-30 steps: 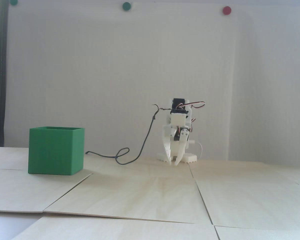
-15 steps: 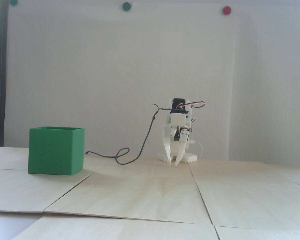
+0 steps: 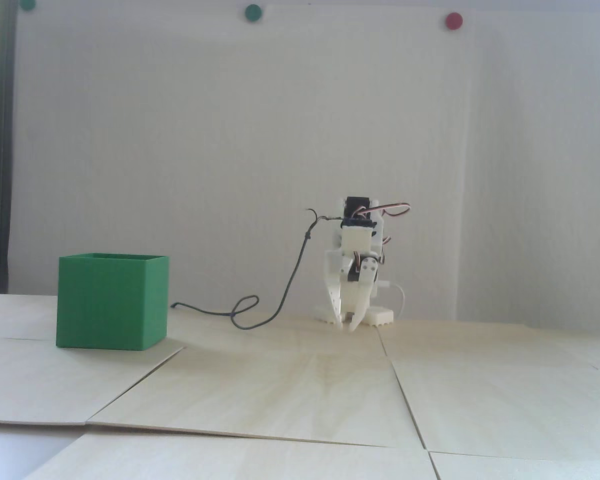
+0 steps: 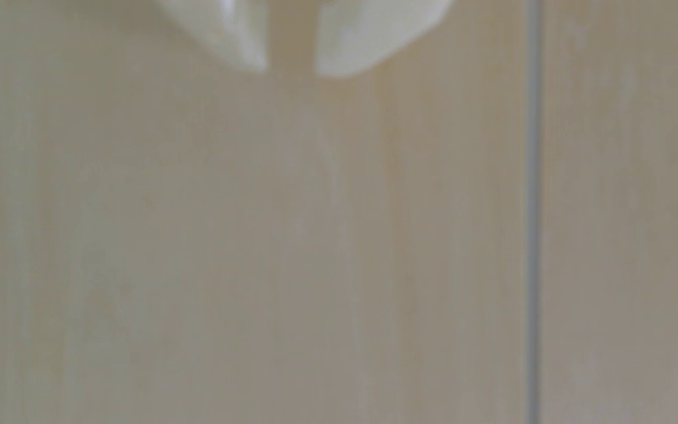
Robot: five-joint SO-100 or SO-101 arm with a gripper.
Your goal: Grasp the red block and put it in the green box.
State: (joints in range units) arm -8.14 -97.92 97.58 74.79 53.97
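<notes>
Green box (image 3: pixel 112 301) stood at the left of the pale wooden surface (image 3: pixel 300 390), well apart from white fingers (image 3: pixel 346 327) pointing down, narrowly parted and empty.

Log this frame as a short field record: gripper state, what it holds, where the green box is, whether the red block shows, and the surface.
gripper: pointing down by the arm's base, tips just above the table; a narrow gap shows between them in the wrist view, nothing in it
green box: standing upright on the table, left of the arm in the fixed view, apart from the gripper
red block: not visible in either view; the box's inside is hidden
table: pale wood panels with seams
cable: dark, looping from arm toward box
</notes>
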